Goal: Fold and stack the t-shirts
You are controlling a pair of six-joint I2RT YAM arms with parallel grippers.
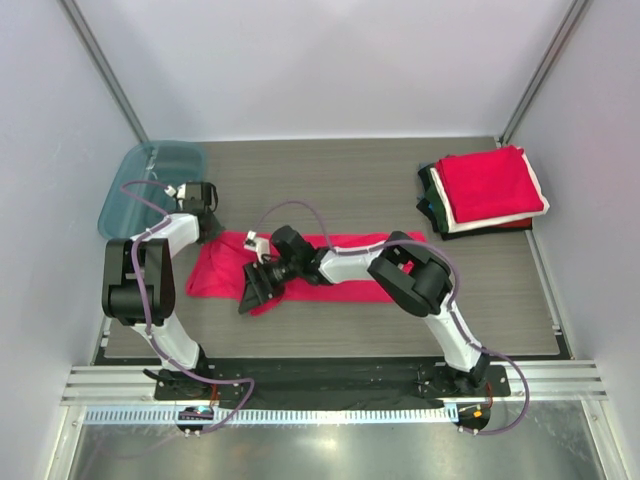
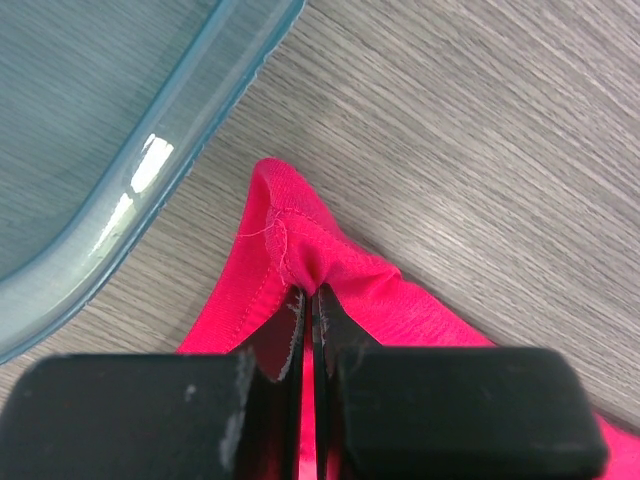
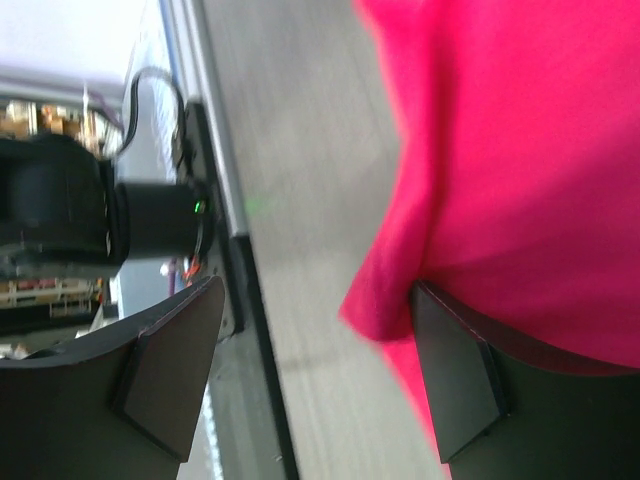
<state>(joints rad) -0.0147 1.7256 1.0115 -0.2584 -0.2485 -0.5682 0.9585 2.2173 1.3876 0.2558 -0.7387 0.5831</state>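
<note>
Fabric of the plain crimson-red soft t-shirt (image 1: pixel 215 272) lay spread on the grey wood-grain table (image 1: pixel 350 180), just nearer than the translucent teal plastic tray (image 1: pixel 118 195). The left gripper (image 2: pixel 310 300), close beside the tray's rim, was clamped tight on a bunched corner of that shirt. The right gripper (image 3: pixel 315 350), farther from the tray, stood wide apart, one finger against the cloth, clamping nothing. A folded stack of red, white and dark t-shirts (image 1: pixel 485 190) sat well apart from the tray.
</note>
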